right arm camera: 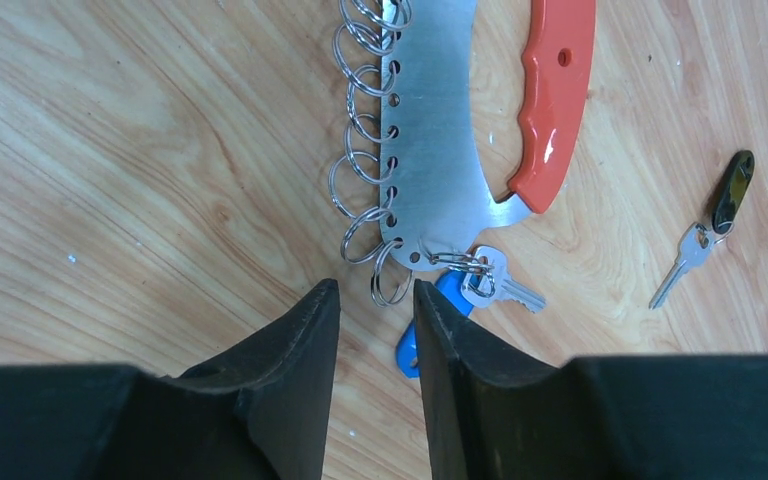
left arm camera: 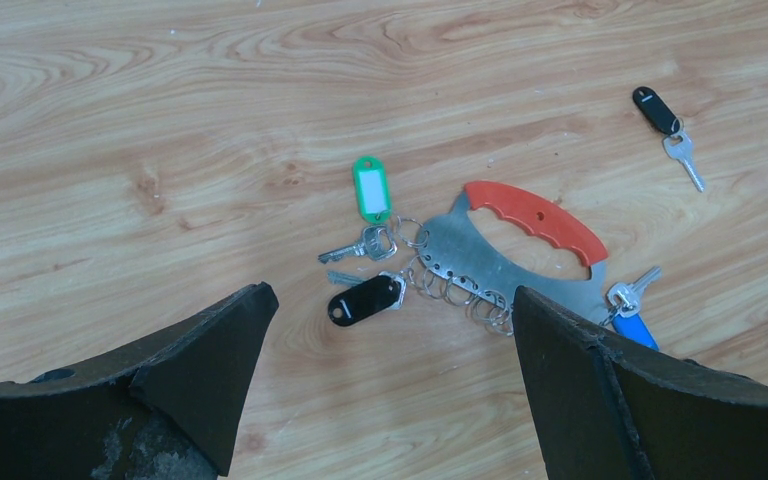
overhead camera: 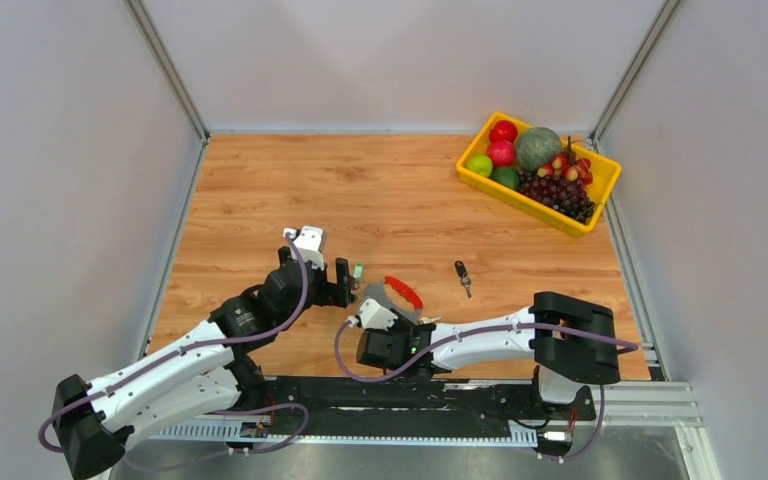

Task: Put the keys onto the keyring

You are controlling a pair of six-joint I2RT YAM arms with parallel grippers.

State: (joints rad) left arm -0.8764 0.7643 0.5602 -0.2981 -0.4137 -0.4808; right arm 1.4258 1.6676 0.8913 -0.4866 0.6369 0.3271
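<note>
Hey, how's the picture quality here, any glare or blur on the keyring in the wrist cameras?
Right wrist: keyring sharp, white glare streak on its red handle, near fingers dark and soft. Left wrist: keyring crisp, light even, shadows faint. Top external: evenly lit, fine detail too small to resolve.

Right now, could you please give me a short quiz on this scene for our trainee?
1. True or false: the left tool stands wide open.
2. Which tag colour has the loose key lying apart from the keyring? A green, B blue, C black.
3. Fill in: the right tool is nearest the keyring end carrying the ____-tagged key.
Key: 1 true; 2 C; 3 blue, the blue-tagged key.
</note>
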